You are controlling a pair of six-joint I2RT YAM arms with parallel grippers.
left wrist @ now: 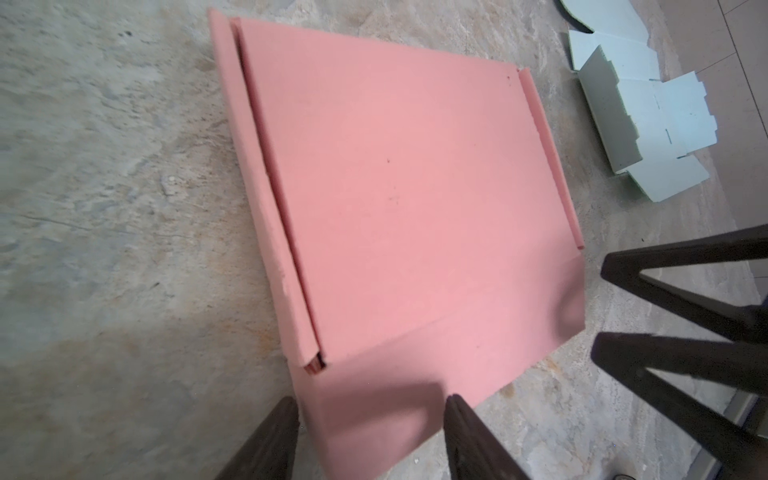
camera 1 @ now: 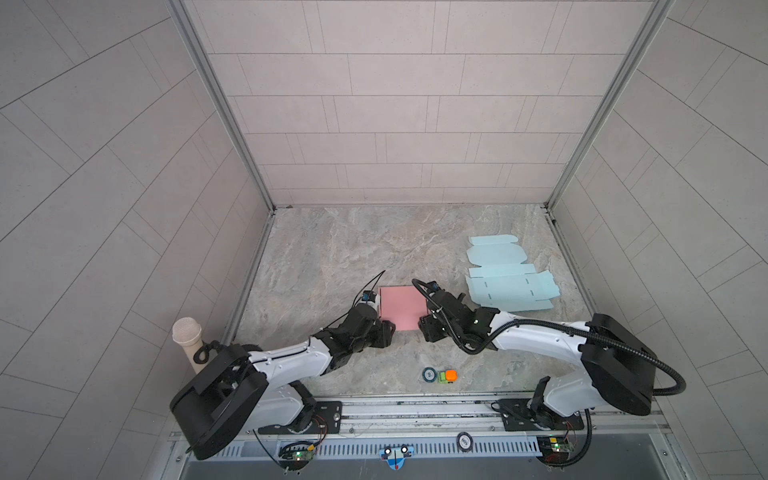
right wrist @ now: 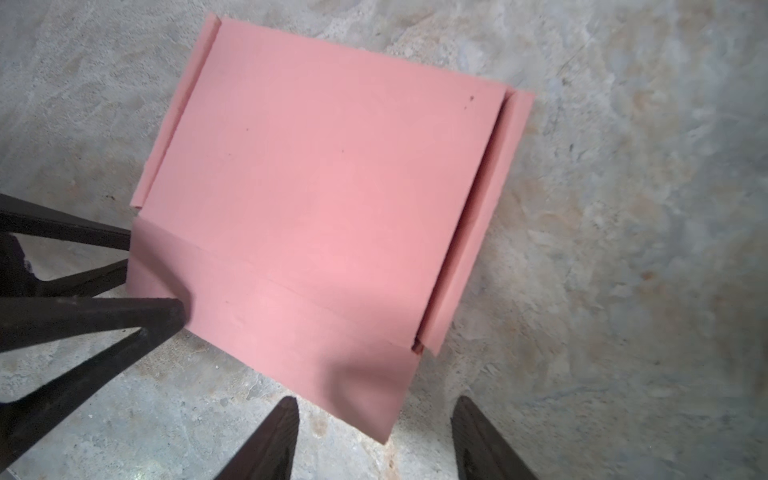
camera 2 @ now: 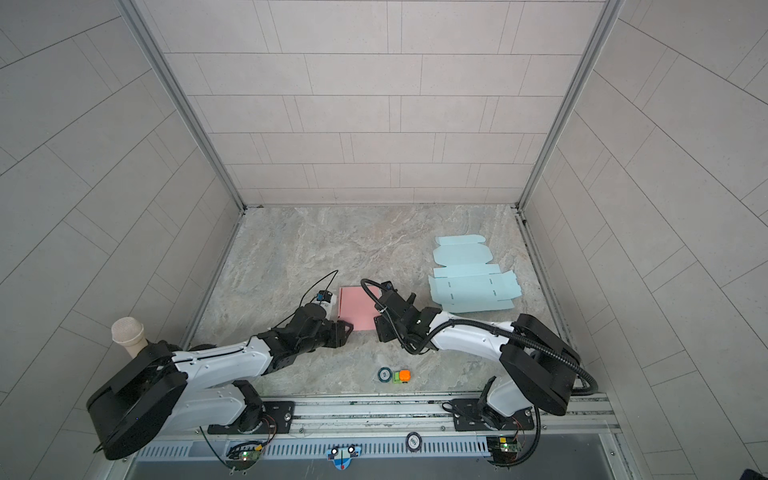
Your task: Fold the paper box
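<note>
Your left gripper (left wrist: 371, 401) has its jaws spread, and the near flap of the pink paper box (camera 1: 401, 307) lies in the gap between them; nothing is pinched. Your right gripper (right wrist: 376, 401) is spread the same way at the opposite near corner of that flap, with the corner showing between its jaws. In the right wrist view you can see one left fingertip (right wrist: 174, 311) over the flap's edge, though you cannot tell whether it presses on the paper. The box lies mostly flat near the middle of the table (camera 1: 332, 257), between the two grippers, with a narrow strip folded up along each side and a crease across the near flap. Flat pale blue box sheets (camera 1: 507, 291) lie well apart to the right, toward the back. Near the front edge you have a small dark disc (camera 1: 429, 375) just beside a green and orange block (camera 1: 446, 376).
</note>
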